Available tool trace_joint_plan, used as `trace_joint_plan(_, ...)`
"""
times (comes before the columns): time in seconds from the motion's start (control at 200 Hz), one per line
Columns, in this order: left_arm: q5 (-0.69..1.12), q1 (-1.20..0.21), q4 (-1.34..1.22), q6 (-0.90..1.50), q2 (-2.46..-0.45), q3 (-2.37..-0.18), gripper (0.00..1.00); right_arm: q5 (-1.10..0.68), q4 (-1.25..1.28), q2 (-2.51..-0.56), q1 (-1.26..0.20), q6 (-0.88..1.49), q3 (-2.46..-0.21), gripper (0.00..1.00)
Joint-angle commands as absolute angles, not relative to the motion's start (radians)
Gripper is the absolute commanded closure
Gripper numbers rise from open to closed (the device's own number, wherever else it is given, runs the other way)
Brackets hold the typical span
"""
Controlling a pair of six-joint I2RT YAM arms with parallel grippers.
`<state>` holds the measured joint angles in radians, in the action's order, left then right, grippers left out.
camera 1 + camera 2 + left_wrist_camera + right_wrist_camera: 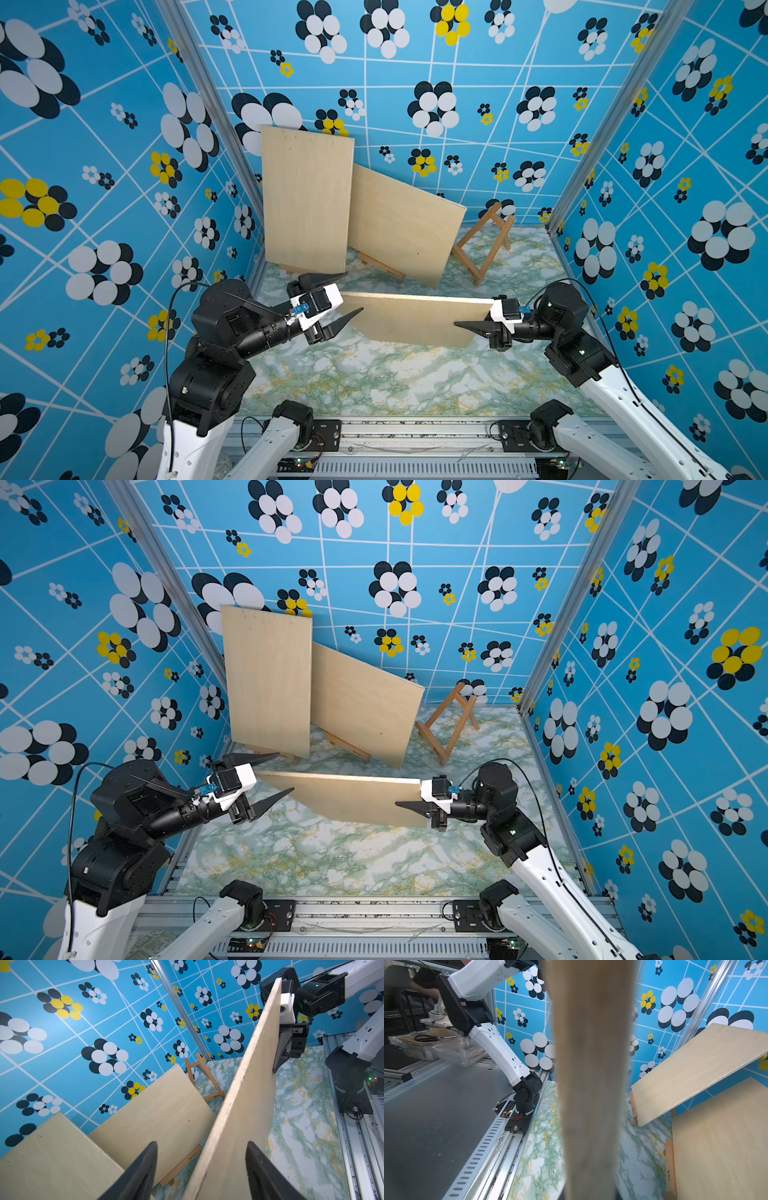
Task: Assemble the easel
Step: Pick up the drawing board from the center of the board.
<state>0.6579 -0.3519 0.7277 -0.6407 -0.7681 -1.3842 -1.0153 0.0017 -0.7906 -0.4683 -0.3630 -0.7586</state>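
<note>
Left side, 9 o'clock: left gripper (353, 291) with black jaws spread wide, straddling the near end of the thin pale plywood board (415, 320). In the left wrist view the panel runs between the fingers (143, 1169), and we cannot tell whether it brushes one. At 11 o'clock a tall pale plywood panel (305, 199) stands on a small easel. Just beside it, at 12, a second plywood panel (403, 224) leans tilted on another. Centre: the held board sits on edge and appears clear of the green-marbled tabletop (374, 382). At 1 o'clock the empty brown wooden A-frame easel (484, 245) waits. At 3 o'clock the right gripper (469, 326) is clamped on the board's far end. We judge the risk to be this single end-grip: a long panel pinched at one end could sag or twist in the jaws. A swing toward the empty easel could clip the tilted panel or tip the light frame.
</note>
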Motion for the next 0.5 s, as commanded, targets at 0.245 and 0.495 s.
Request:
trace_joint_plan(0.245,0.198,-0.694,1.197,-0.825,-1.08,-1.681,0.42,-1.07,-0.25,-0.78,-0.491,-0.353,-0.813,1.0)
trace_joint_plan(0.495,0.233,-0.707,1.305,-0.824,-1.216,-1.877,0.91,-1.063,-0.235,-0.776,-0.491,-0.322,-0.776,1.0)
